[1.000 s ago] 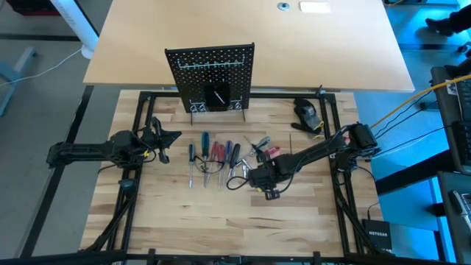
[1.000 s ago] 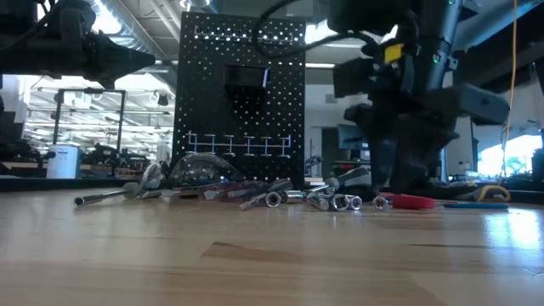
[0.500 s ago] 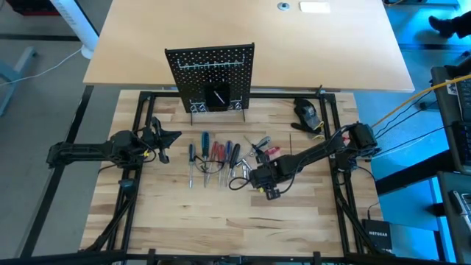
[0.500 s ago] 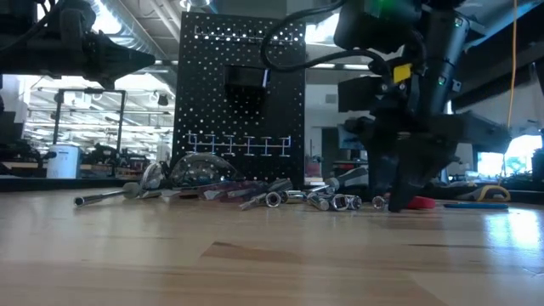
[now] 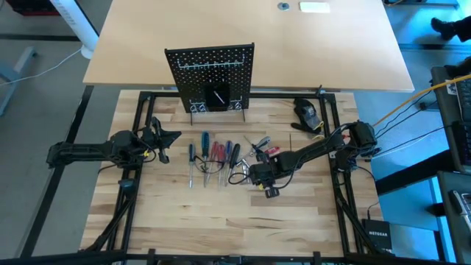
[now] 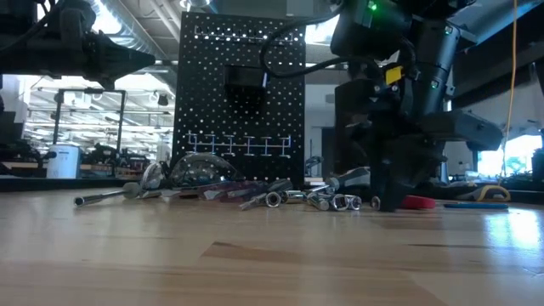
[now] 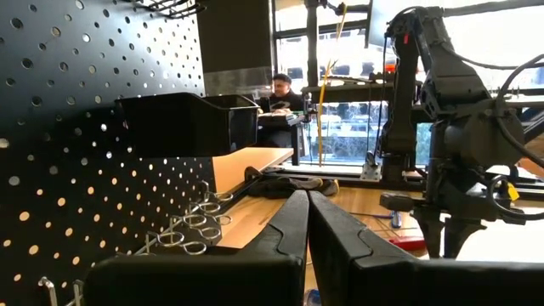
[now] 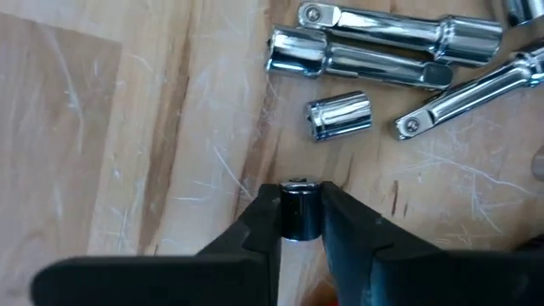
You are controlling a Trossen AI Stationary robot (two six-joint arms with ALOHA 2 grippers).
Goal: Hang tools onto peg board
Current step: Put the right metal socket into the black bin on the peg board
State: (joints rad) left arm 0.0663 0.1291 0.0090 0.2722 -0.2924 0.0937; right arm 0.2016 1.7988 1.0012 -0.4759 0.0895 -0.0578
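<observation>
Pick-up step: right pincer (image 8: 299,214) is closed on a small dark cylindrical socket (image 8: 298,208) on the worktop (image 8: 102,127). Next: lift clear of chrome sockets (image 8: 338,115) just ahead. Left pincer (image 7: 307,223) shut, empty.

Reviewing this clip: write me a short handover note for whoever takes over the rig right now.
Right gripper: down at the table beside the tool pile, fingers closed on a small dark socket.
Left gripper: shut, empty, waiting at the table's left side, pointing past the peg board.
Tools: screwdrivers, red-handled pliers and chrome pieces lie in a cluster on the table in front of the peg board. Another loose socket and chrome extension bars lie just ahead of the right gripper.
Done: no tool from the pile is seen hung yet.
Left: lift the socket, take it to the board, then hang the remaining tools.
</observation>
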